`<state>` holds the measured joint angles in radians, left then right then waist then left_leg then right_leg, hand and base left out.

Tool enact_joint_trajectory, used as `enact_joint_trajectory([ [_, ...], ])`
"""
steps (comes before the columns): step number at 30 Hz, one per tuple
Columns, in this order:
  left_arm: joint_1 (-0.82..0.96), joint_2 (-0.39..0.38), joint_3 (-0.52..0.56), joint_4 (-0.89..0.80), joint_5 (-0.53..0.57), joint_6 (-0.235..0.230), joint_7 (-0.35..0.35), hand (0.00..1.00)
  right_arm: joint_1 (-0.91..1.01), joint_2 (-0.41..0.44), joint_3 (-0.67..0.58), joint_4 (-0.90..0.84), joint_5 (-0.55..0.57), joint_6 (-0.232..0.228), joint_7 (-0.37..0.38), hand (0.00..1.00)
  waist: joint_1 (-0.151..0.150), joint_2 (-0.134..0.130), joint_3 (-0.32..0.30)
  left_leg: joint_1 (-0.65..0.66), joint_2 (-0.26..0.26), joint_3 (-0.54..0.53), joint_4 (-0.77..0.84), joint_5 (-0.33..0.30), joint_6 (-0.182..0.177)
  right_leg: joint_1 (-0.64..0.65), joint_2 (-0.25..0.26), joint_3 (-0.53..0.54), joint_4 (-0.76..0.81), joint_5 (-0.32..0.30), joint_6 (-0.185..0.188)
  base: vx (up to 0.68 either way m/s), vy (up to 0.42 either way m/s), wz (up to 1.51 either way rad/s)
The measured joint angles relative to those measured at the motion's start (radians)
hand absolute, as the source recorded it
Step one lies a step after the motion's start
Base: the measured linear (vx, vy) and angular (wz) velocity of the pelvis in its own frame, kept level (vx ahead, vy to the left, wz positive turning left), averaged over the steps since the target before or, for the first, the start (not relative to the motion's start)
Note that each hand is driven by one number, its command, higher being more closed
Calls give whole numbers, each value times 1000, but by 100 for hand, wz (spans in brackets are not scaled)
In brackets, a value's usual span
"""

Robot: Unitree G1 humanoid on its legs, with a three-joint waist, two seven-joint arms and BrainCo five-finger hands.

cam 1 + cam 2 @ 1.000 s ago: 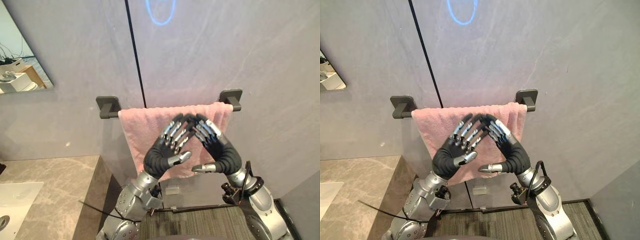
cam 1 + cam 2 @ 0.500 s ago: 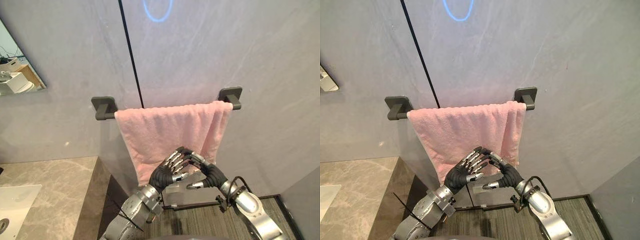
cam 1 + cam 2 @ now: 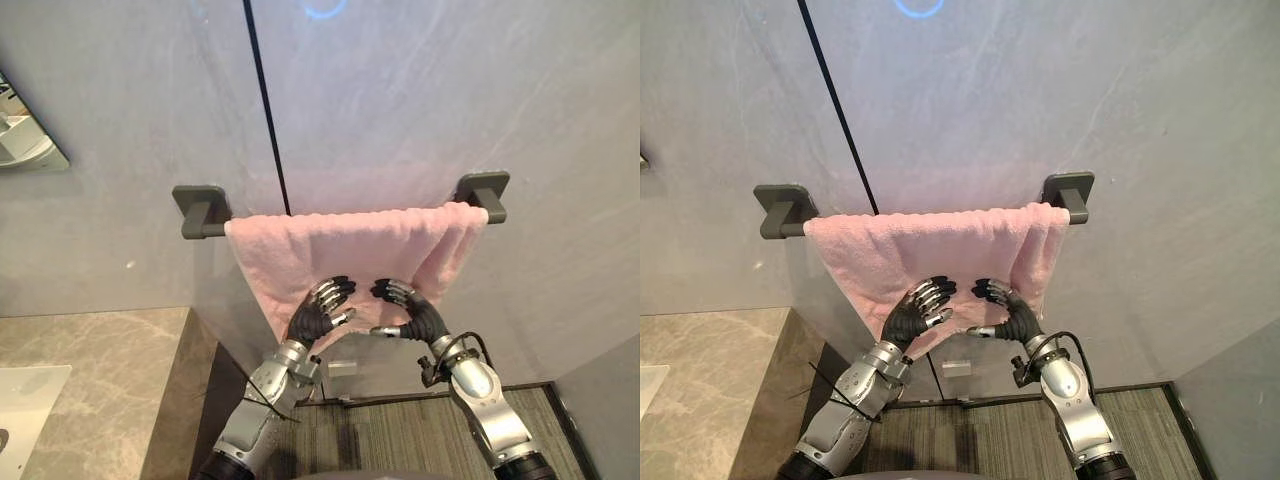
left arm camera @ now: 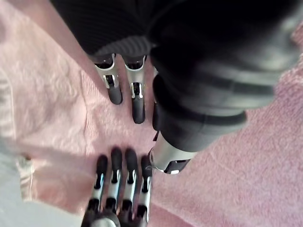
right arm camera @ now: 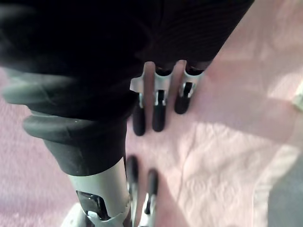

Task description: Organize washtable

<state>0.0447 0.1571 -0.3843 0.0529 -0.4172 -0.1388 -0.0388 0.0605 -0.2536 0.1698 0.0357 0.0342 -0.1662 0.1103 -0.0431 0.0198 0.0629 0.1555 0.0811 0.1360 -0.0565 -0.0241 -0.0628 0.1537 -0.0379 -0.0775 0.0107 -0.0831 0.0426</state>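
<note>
A pink towel [image 3: 340, 255] hangs spread over a wall bar between two dark grey brackets [image 3: 200, 210] [image 3: 483, 190]; its right end is bunched into folds. Both hands rest on its lower part, side by side and a little apart. My left hand [image 3: 315, 312] lies with straight fingers [image 4: 135, 97] flat against the cloth. My right hand [image 3: 410, 312] does the same, fingers [image 5: 158, 111] straight and the thumb held out to the side. Neither hand pinches the cloth. The towel's lower edge hangs slanted, lowest at the left by my left hand.
A marble counter [image 3: 90, 380] with a white basin's corner [image 3: 25, 395] lies at the lower left. A mirror's edge [image 3: 25, 140] shows on the grey wall at the upper left. Striped carpet [image 3: 400, 440] covers the floor below the towel.
Both hands dropped from in front of the towel's upper part to its lower part, moved apart and now lie against the cloth. The view has also shifted slightly.
</note>
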Motion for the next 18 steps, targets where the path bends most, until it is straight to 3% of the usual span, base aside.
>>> enact_joint_trajectory([
  [9,61,-59,192,0,51,-3,19,0,55,106,-283,-4,5,-2,-69,0,-3,-10,6,6,-1,-4,1,0,0,2,-1,-3,6,0,0,-44,-13,0],
  [18,116,-114,340,-3,75,-26,41,0,114,173,-416,-15,36,-4,-108,0,-2,-11,7,8,-1,-6,0,0,0,0,-1,-4,4,0,0,-17,-6,0],
])
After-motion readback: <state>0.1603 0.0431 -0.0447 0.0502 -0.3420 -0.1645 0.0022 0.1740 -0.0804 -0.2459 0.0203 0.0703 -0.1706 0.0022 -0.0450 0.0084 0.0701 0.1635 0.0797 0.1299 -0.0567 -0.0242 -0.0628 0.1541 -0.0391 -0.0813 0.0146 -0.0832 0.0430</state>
